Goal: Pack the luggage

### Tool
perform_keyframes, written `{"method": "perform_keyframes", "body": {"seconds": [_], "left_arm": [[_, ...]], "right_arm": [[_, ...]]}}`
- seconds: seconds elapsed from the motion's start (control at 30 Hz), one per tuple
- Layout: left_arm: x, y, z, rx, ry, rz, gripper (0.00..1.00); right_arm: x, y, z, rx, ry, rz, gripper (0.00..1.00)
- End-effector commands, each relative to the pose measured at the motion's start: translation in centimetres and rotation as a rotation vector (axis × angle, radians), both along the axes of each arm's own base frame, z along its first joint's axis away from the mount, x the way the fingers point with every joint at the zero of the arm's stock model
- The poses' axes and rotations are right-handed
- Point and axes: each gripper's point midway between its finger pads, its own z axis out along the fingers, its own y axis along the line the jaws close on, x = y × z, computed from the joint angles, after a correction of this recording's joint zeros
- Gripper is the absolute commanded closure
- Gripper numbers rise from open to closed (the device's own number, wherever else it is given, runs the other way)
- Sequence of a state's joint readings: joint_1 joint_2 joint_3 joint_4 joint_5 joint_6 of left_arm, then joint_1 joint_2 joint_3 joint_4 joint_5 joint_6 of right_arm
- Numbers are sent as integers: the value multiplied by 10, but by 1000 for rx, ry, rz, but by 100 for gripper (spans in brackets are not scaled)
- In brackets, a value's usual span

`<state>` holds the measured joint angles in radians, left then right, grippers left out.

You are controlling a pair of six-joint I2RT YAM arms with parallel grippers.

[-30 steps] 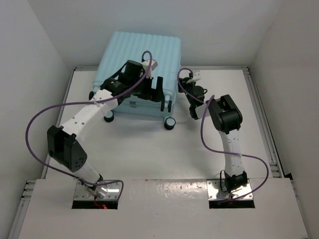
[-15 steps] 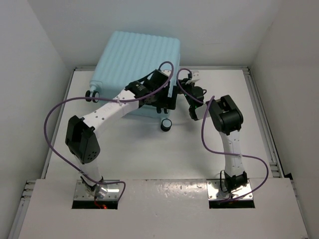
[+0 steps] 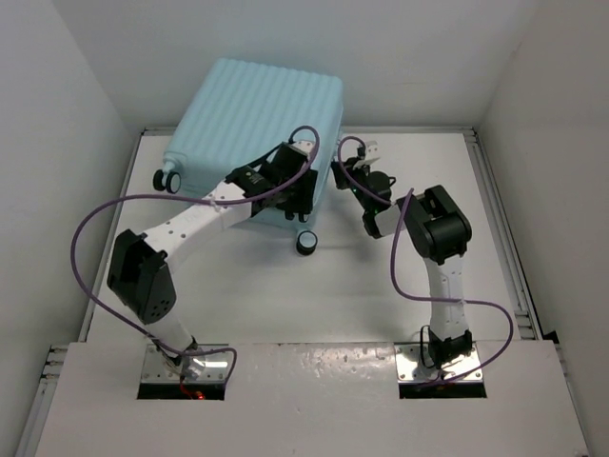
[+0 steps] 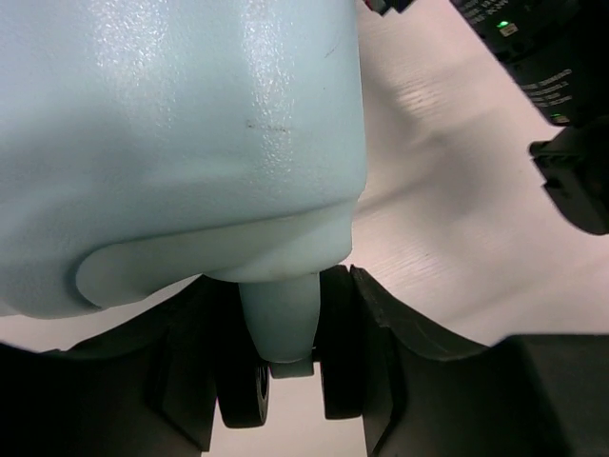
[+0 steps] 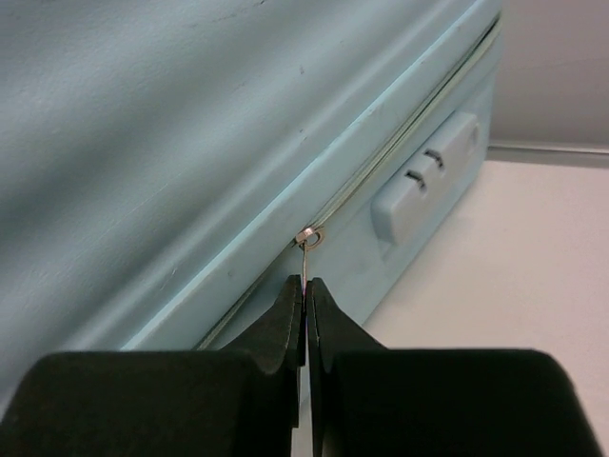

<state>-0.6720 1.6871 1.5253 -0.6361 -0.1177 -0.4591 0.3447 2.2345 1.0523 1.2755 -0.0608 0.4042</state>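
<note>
Currently, the luggage (image 3: 266, 105) sits at the far left of the table (image 3: 381, 286), shell halves together and lid down, tipped so its ribbed face slopes toward the back wall. Two wheels show at its left corner. The left gripper (image 4: 285, 286) is at the near right corner, jaws straddling the caster (image 4: 281, 319) at that corner: one finger on each side of the pale stem, the black wheel outside them. Whether they press on it or only bracket it, cannot tell. The right gripper (image 5: 305, 286) is at the case's right flank, fingers pinched together on the zipper pull (image 5: 304, 259), which hangs from its slider on the zipper (image 5: 400, 143), some way short of the lock block (image 5: 419, 190). No loose items show on the table, and the inside is hidden (so contents cannot be confirmed). Judgement: loading looks done and the job is in its closing stage, with one arm steadying the case and the other set to draw the slider. What is left is probably running the zip to the lock. Which stretch of seam is already zipped is not clear.
</note>
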Motion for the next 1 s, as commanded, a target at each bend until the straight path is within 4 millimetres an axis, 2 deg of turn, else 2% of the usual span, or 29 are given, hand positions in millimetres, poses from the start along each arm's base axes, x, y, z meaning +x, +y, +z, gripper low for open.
{"method": "perform_keyframes", "body": {"seconds": [0.0,0.03,0.07,0.13,0.17,0.2,0.3,0.33,0.4,0.47,0.5,0.53,0.63,0.67,0.77,0.83,0.97], "left_arm": [[-18,51,-37,205,49,-114,100],[-23,55,-38,220,44,-133,100],[-29,61,-38,237,37,-154,100],[-44,76,-37,286,6,-221,100],[-48,81,-35,304,-9,-247,100],[-56,90,-35,342,-34,-299,100],[-73,99,-32,372,-69,-407,100],[-85,107,-31,388,-90,-490,100],[-98,114,-30,420,-117,-582,100],[-112,133,-39,480,-125,-683,100],[-120,142,-31,494,-163,-707,100],[-124,152,-39,545,-178,-762,100],[-127,189,-39,633,-237,-759,100],[-129,205,-49,678,-224,-771,100],[-123,230,-55,718,-217,-714,100],[-121,241,-64,712,-170,-670,100],[-94,257,-73,658,-102,-515,100]], "right_arm": [[-68,68,108,141,-335,307,100],[-74,68,116,153,-337,328,100],[-81,67,104,147,-302,336,100],[-95,73,111,155,-305,372,100],[-103,74,103,160,-272,384,100],[-109,78,102,164,-264,397,100],[-128,87,102,179,-238,434,100],[-133,88,102,177,-237,441,100],[-141,94,98,183,-217,450,100],[-147,99,100,194,-214,458,100],[-147,99,101,196,-213,448,100],[-150,101,101,201,-210,447,100],[-152,101,102,215,-201,441,100],[-152,100,104,214,-204,436,100],[-147,90,103,203,-208,395,100],[-141,80,101,185,-217,364,100],[-121,53,95,142,-233,282,100]]}}
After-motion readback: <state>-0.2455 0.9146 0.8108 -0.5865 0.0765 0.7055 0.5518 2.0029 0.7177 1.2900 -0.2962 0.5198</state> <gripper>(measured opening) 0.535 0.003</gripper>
